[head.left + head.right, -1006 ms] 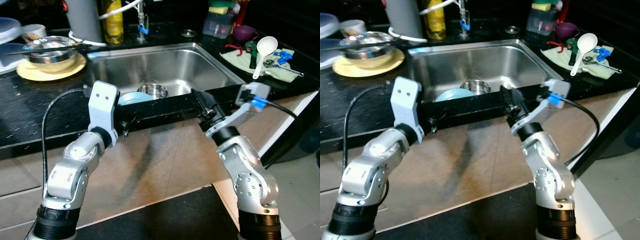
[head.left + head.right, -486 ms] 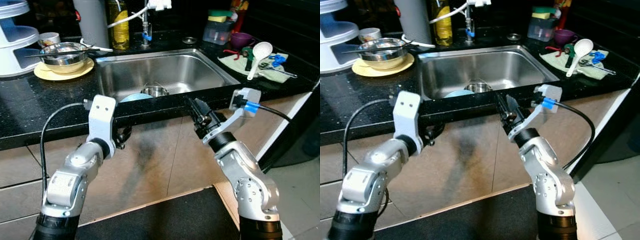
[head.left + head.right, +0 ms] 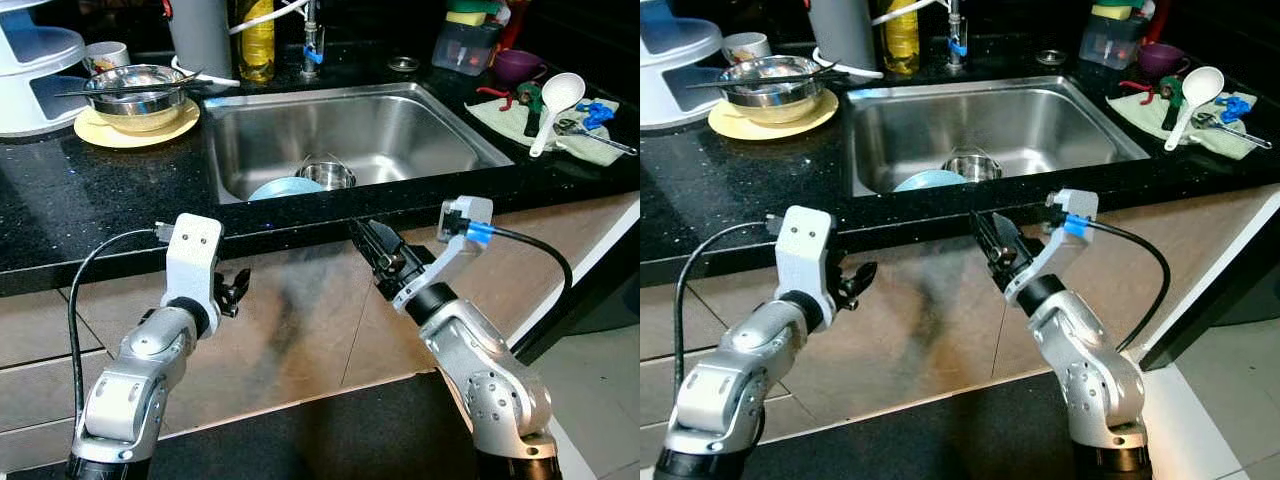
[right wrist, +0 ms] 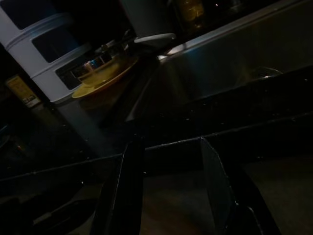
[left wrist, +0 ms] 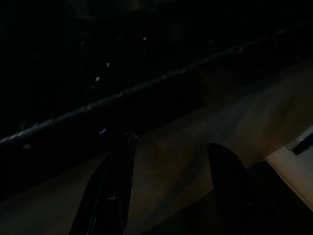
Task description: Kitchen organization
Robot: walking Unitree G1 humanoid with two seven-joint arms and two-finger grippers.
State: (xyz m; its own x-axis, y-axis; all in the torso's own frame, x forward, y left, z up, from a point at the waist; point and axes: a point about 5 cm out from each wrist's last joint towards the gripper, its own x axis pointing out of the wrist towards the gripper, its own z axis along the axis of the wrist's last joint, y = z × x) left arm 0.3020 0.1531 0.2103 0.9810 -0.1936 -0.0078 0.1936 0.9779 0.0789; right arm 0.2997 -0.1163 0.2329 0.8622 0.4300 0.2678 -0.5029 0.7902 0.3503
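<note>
Wrist views: both grippers' fingers point(image 4: 128, 196) parted, empty.

My head cameras look forward and down from above the black counter point(image 3: 60, 200), both sharing the steel sink point(image 3: 350, 135) at centre and my two arms near. My left wrist camera faces the counter edge point(image 5: 122, 93) from just above, close. My right wrist camera looks low across the counter toward the yellow plate point(image 4: 100, 81).

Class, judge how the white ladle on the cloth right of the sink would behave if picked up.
The white ladle looks like plastic, so probably light and stiff. Its big round bowl may make it top-heavy and apt to swivel. The smooth handle could slip in a claw.
</note>
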